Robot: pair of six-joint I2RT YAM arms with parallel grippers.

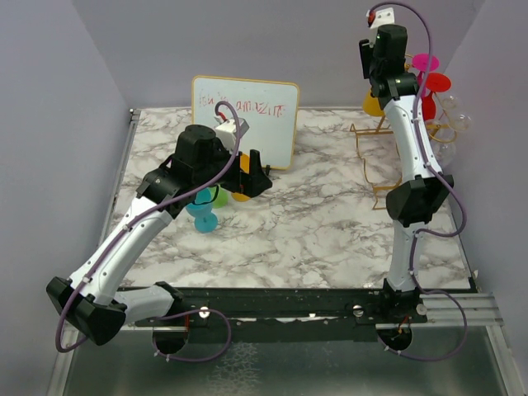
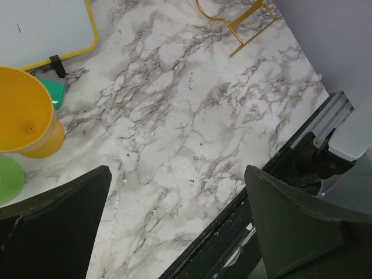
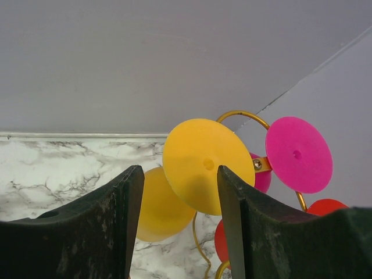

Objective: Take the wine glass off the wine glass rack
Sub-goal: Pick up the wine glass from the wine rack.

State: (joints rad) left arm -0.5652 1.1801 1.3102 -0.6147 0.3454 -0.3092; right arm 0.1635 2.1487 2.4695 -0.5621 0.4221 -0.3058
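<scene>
**Yellow glass lined up: get on the stem, unhook, then pull clear**

The yellow wine glass (image 3: 206,165) hangs upside down near the top of the rack (image 3: 241,113). Its foot disc faces the right wrist cam, w/ the bowl below and left of it. A pink glass (image 3: 297,154) hangs on the rack's other side, just beside it, and a red glass (image 3: 325,206) hangs lower on the rack.

The right jaws are spread partway w/ nothing pinched. The yellow foot shows in the gap, beyond the fingers (image 3: 93,232). Can't tell if the stem is btwn them yet, as the foot hides it.

Step in hand looks like the final approach & grab. To do it well:
- Go for the stem btwn foot & bowl, not the disc edge.
- Close gently and square, since a skewed pinch could twist the glass in its hook.
- The foot prob sits in a wire loop, so slide it out the loop's open side first, then draw away from the rack.
- A straight yank risks dragging the thin wire rack or knocking the pink glass.

The left jaws are spread wide and hold nothing. They sit well away from the rack over the worktop (image 2: 192,116), near another yellow glass (image 2: 26,116).
</scene>
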